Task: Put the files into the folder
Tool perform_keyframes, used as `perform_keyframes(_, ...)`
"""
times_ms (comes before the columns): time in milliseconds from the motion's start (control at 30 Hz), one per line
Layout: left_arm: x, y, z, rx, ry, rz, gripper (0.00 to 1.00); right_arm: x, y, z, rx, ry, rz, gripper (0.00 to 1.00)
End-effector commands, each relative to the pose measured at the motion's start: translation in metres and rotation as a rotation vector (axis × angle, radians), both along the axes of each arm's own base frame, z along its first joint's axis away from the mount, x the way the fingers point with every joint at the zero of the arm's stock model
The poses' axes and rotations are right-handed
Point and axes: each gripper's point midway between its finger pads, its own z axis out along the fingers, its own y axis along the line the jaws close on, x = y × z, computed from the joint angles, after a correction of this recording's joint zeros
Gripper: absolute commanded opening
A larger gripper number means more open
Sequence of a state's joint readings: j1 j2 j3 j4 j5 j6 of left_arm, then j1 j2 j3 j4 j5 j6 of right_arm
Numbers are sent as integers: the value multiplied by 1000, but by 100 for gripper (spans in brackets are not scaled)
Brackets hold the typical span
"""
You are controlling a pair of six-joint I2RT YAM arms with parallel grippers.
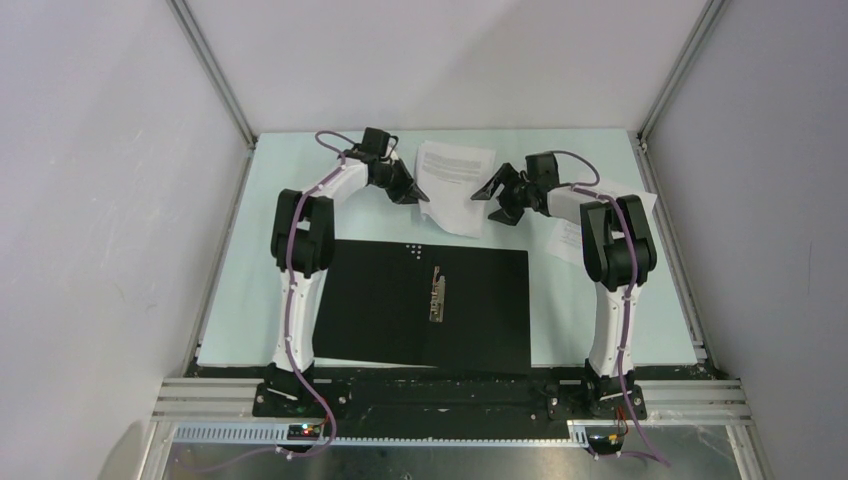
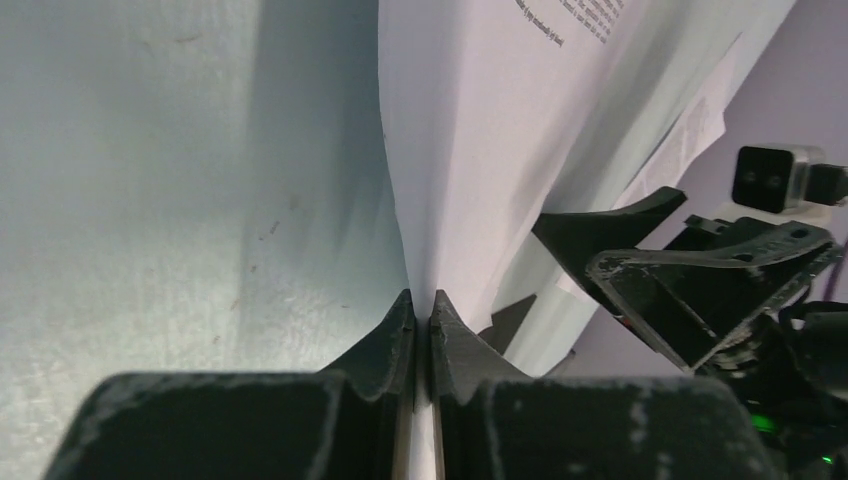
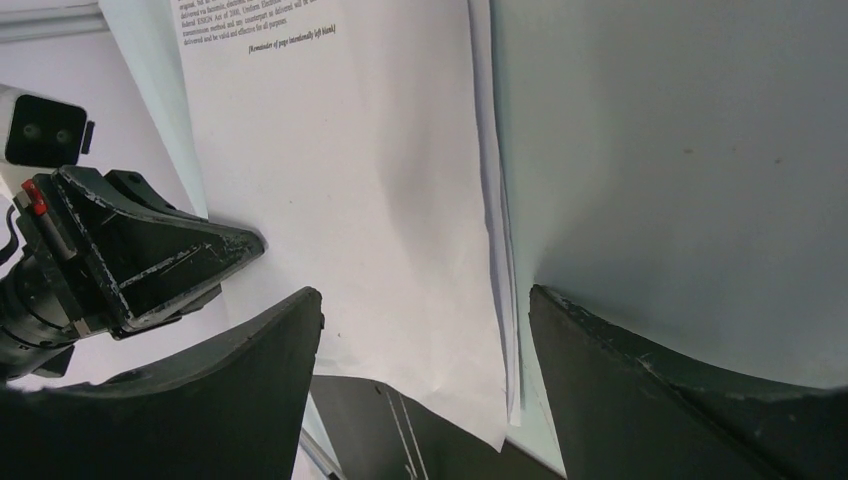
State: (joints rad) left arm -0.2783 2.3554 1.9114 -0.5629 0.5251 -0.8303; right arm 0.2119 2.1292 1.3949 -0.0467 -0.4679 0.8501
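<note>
The folder [image 1: 370, 310] lies open on the table, black inside up, with its metal clip [image 1: 438, 294] in the middle. White printed files [image 1: 455, 180] lie just beyond its far edge. My left gripper [image 1: 420, 194] is shut on the left edge of a sheet; in the left wrist view the paper [image 2: 480, 150] rises from between the closed gripper [image 2: 422, 305]. My right gripper [image 1: 487, 203] is open at the sheets' right side; in the right wrist view it [image 3: 425, 310] straddles the edge of the layered sheets [image 3: 380, 180], above a corner of the folder [image 3: 400, 430].
Another white printed sheet [image 1: 566, 236] lies at the far right, partly under my right arm. Grey walls with metal frame posts [image 1: 215, 75] enclose the pale green table [image 1: 250, 250] on three sides. Each wrist view shows the other gripper close by.
</note>
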Motion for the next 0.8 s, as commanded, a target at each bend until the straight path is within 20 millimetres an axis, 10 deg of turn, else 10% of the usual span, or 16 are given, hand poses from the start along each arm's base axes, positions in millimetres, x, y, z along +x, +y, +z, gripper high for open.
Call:
perform_keyframes(0, 2, -10, 66, -118, -56, 6, 11, -20, 0, -17, 4, 76, -1, 81)
perform_keyframes(767, -5, -6, 82, -179, -21, 28, 11, -33, -4, -40, -2, 136, -62, 82)
